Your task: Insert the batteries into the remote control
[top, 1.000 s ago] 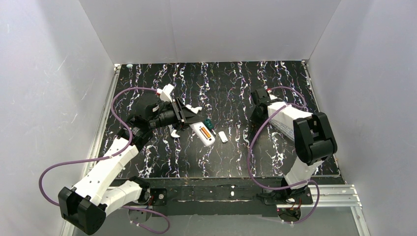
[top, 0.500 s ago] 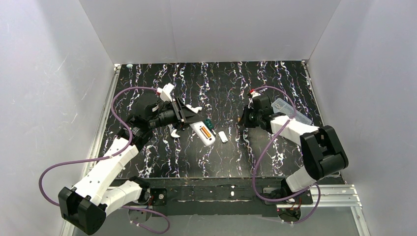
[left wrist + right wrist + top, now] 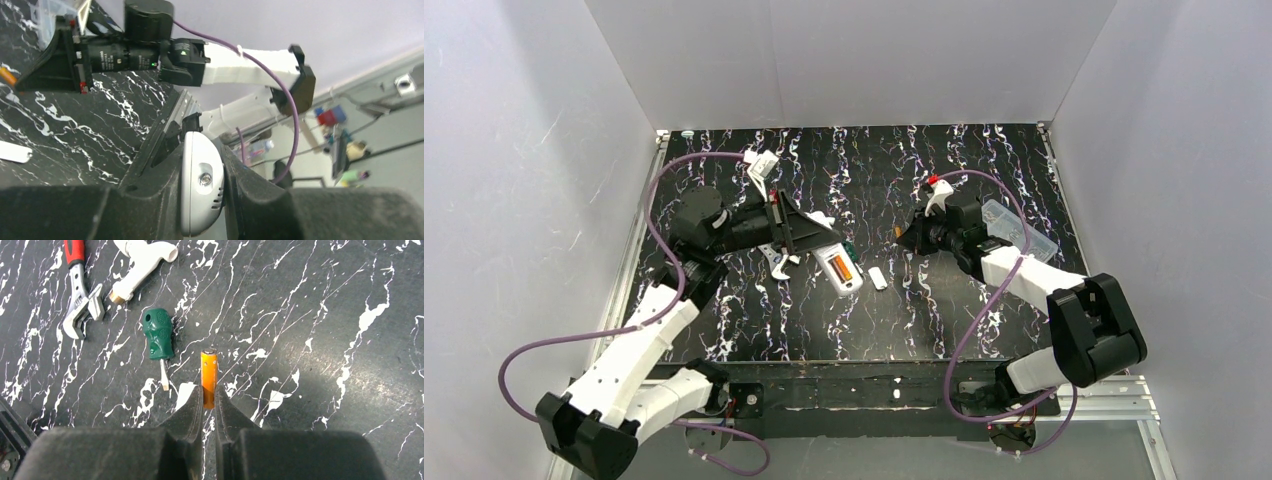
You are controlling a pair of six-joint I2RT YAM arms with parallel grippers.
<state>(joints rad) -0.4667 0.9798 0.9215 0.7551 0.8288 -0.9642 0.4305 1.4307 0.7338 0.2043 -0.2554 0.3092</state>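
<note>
The right gripper (image 3: 209,399) was clamped on an orange battery (image 3: 209,371), whose rear end was hidden between the fingers. It was close to the green screwdriver (image 3: 158,332) on the table (image 3: 325,315). The left gripper (image 3: 201,150) pinched the white remote control (image 3: 200,195), with only one rounded end visible. From above, a second battery (image 3: 845,270) lay in its recess.

From above and behind, we are looking down on the black white-veined tabletop (image 3: 824,330). Our left wrist camera is facing low across it, rightward; the right one is peering down close. Both are catching the slim orange cylindrical battery (image 3: 209,375).
</note>
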